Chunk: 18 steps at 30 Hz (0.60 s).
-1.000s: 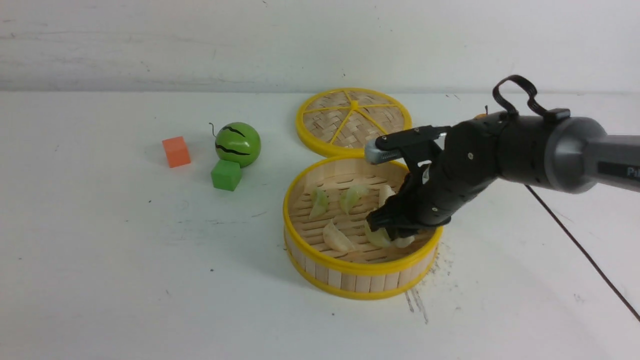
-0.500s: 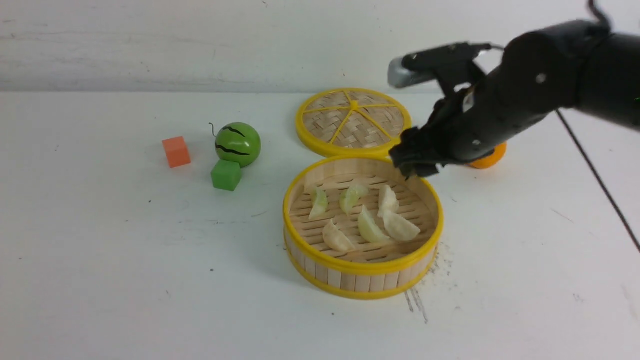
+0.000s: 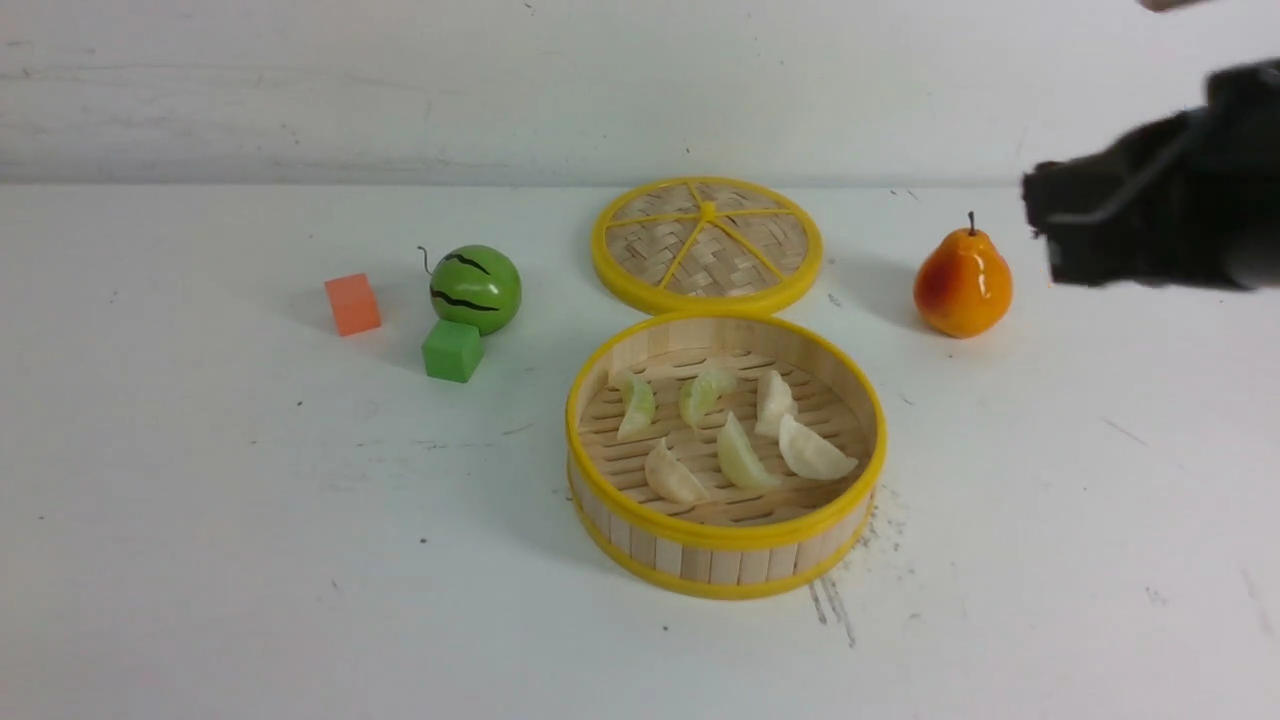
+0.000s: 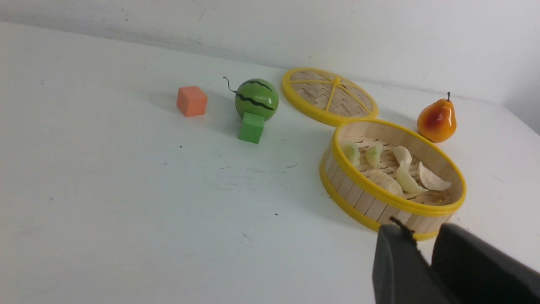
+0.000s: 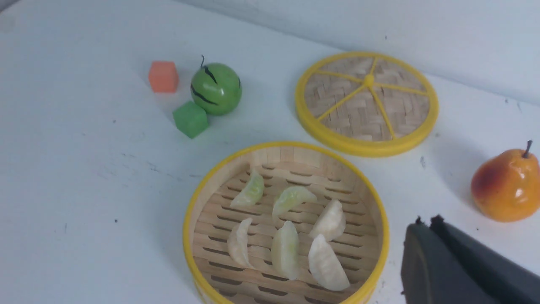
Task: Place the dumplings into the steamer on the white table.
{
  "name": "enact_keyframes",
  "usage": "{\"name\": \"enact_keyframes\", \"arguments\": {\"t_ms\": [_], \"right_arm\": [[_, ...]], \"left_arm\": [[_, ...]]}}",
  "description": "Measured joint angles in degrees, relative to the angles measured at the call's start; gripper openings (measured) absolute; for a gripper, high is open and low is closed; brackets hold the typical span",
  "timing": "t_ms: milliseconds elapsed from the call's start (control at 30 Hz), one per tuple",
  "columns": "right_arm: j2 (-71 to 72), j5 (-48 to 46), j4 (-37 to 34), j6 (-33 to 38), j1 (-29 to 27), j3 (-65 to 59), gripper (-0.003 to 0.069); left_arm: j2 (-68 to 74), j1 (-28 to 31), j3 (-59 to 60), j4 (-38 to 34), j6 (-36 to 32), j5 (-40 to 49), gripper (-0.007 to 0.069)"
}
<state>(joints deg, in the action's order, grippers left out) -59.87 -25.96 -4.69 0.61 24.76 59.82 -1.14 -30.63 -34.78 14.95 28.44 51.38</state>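
Dumplings point(image 3: 735, 435): all six lay in steamer point(image 3: 726, 560) on worktop point(image 3: 200, 520), three cream, three green. Right claw point(image 5: 426, 253), which had set down the last one a second earlier, had lifted clear to right edge, clenched and empty. Left claw point(image 4: 424, 261) nearly closed, empty. Task judged complete. No legible writing or brands

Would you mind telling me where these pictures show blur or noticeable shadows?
Front view: the right gripper is smeared by motion blur at the picture's edge, while the steamer and pear stay sharp, each casting a soft shadow on the white table. Right wrist view: the dumplings are clear, and the near gripper fingers look soft.
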Motion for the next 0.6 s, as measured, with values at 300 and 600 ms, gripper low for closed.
{"name": "enact_keyframes", "arguments": {"t_ms": [300, 600], "right_arm": [[22.6, 10.7, -1.1, 0.2, 0.0, -18.1, -0.0021], [32.6, 11.2, -1.1, 0.2, 0.0, -21.9, -0.0018]], "left_arm": [[0.0, 0.0, 4.3, -0.1, 0.0, -0.6, 0.0132], [0.0, 0.0, 8.6, -0.1, 0.0, -1.3, 0.0137]]}}
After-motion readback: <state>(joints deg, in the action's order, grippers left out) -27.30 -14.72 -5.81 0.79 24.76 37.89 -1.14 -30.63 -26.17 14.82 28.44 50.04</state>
